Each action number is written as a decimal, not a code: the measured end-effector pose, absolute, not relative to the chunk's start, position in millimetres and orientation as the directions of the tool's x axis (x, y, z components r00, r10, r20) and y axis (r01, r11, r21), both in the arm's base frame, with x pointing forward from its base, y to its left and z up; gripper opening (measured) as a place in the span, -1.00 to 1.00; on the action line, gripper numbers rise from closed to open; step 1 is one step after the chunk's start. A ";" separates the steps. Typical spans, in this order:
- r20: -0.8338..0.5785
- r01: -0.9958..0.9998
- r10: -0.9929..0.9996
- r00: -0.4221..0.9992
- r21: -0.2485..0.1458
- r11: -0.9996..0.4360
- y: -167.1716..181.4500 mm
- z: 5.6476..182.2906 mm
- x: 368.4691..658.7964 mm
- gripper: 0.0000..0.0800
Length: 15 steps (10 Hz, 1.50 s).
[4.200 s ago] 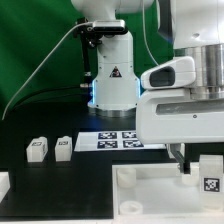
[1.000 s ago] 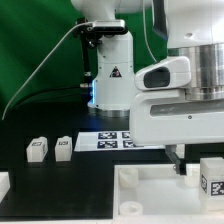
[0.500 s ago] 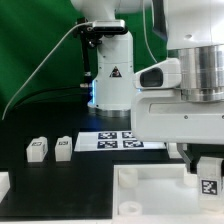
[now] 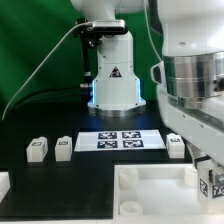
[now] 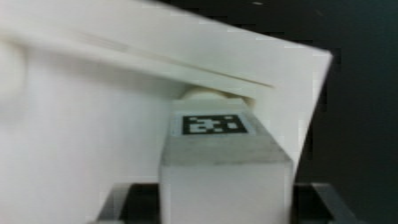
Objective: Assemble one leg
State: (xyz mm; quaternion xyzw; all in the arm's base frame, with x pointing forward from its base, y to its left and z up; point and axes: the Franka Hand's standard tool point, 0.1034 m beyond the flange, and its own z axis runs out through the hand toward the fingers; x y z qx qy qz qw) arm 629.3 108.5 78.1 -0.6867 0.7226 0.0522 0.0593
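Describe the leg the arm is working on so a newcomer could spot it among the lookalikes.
Start at the large white square tray-like panel at the front of the black table. At its corner on the exterior view's right, under the arm's wrist, stands a small white chunky plastic leg block with a black-and-white tag. Unlike the two loose leg blocks on the exterior view's left, this one sits between the fingers.

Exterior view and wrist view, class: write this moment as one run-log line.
tool: low at exterior view's right | holding: leg | over: white panel | loose legs: two at left, one at right behind the panel | marker board: uncovered
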 end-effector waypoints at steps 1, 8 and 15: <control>-0.161 -0.976 -0.963 -0.215 0.022 0.214 109.0 78.0 628.9 -0.27; -0.129 -0.991 -0.984 0.126 0.030 -0.131 106.6 73.7 617.8 0.61; 0.010 -0.485 -0.489 0.872 -0.101 -0.868 120.1 78.5 631.6 0.62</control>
